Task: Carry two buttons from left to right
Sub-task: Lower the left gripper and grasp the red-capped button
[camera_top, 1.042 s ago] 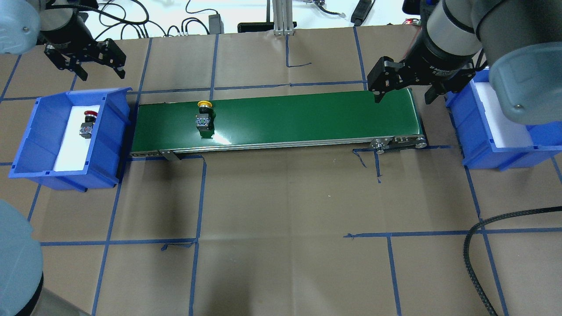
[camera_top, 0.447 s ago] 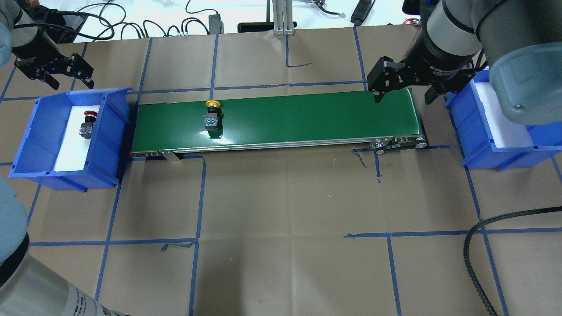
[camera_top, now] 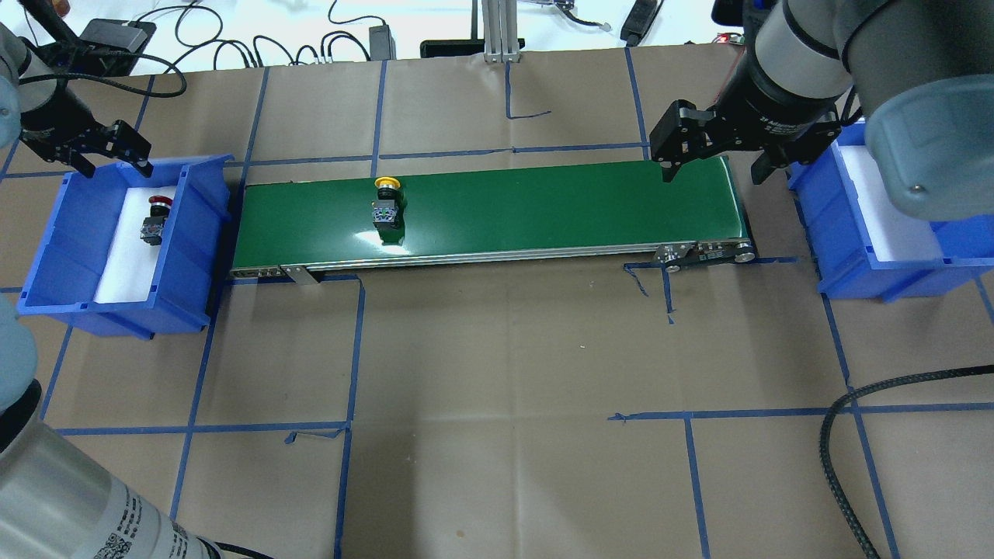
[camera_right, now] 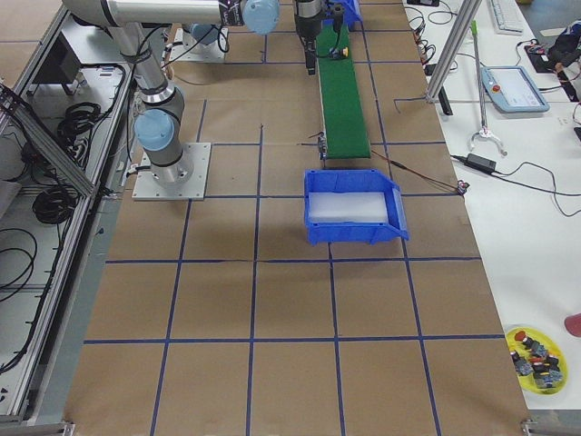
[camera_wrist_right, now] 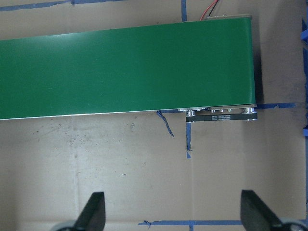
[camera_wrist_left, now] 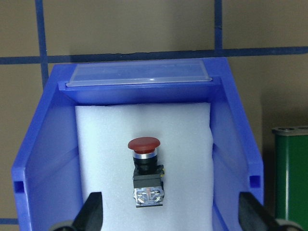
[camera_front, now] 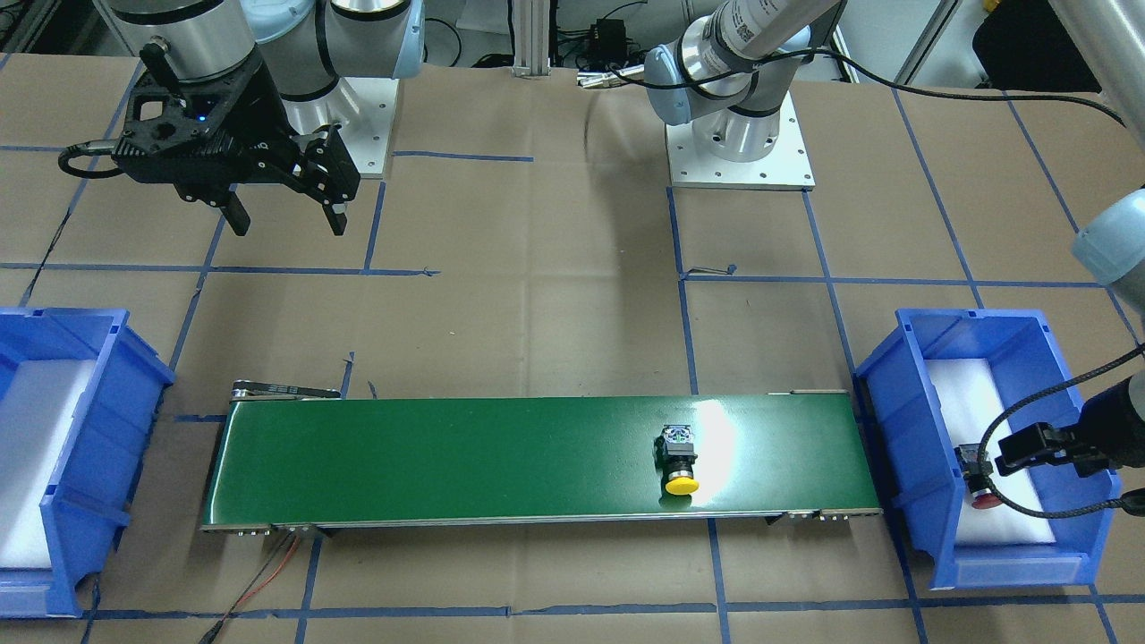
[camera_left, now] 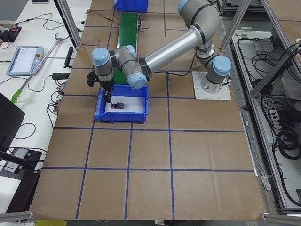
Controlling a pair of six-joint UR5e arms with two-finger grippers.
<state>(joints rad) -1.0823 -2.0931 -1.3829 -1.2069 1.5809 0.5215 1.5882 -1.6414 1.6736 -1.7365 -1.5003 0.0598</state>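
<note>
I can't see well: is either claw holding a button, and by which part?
Neither. The left gripper hangs open above the red button; the right gripper is open and empty too.

Robotics lab: taped paper-covered table (camera_top: pixel 505 349), green conveyor belt (camera_top: pixel 543 210), teach pendant (camera_left: pixel 26 60).

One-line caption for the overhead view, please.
Yellow button lies on the green conveyor, red button in the left blue bin; left gripper and right gripper hover open, empty.

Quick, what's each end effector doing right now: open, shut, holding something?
Left end effector: open, empty, over the bin.
Right end effector: open, empty, over the table beside the belt.
</note>
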